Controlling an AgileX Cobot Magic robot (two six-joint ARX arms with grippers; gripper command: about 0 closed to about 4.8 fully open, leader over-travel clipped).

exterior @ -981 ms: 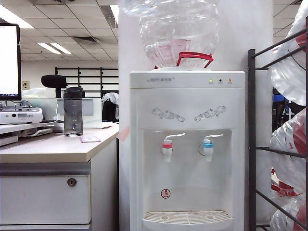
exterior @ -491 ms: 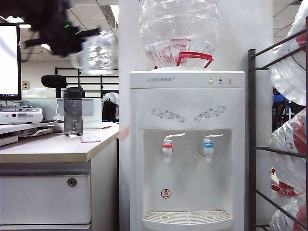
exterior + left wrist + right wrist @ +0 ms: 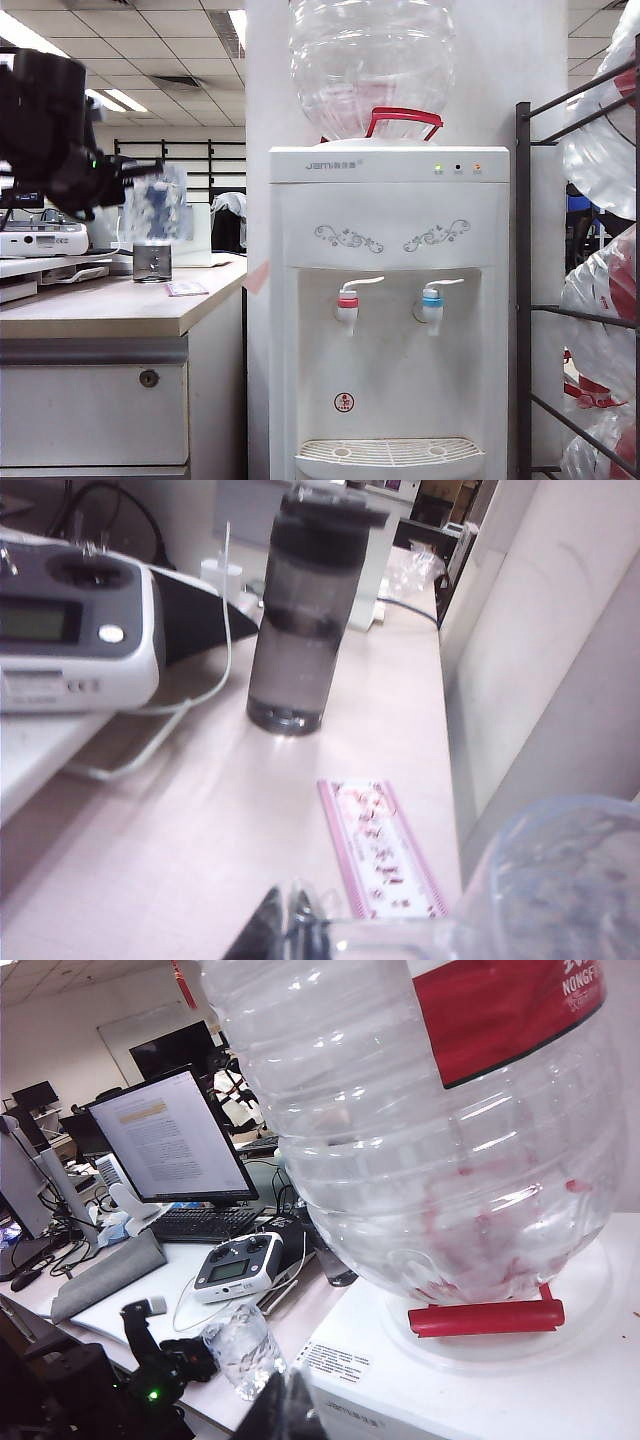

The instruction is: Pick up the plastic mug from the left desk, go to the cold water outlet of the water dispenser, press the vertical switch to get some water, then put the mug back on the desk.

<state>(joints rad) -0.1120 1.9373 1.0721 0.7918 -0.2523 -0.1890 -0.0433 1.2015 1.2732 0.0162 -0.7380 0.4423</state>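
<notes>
Bright, even office light from ceiling panels (image 3: 105, 100). Exterior view sharp, except left arm (image 3: 55, 130) and mug (image 3: 157, 207), smeared by motion. Left wrist view soft throughout; faint glare on counter (image 3: 200, 820). Right wrist view crisp; monitor (image 3: 170, 1140) glows, foreground dark.

Counts: 1 water dispenser (image 3: 388, 300) w/ 2 taps, 1 red-collared (image 3: 347, 300), 1 blue-collared cold water outlet (image 3: 431, 298); 3 indicator lights (image 3: 457, 169); 1 big clear bottle (image 3: 371, 62) on top. 1 plastic mug (image 3: 156, 207) was held up by 1 left gripper (image 3: 118, 172). 1 dark grey bottle (image 3: 305, 615), 1 pink-edged card (image 3: 380, 847), 1 left desk (image 3: 110, 305) w/ 1 round lock (image 3: 149, 378). Right gripper (image 3: 290, 1405): 1, only dark tip seen.
</notes>
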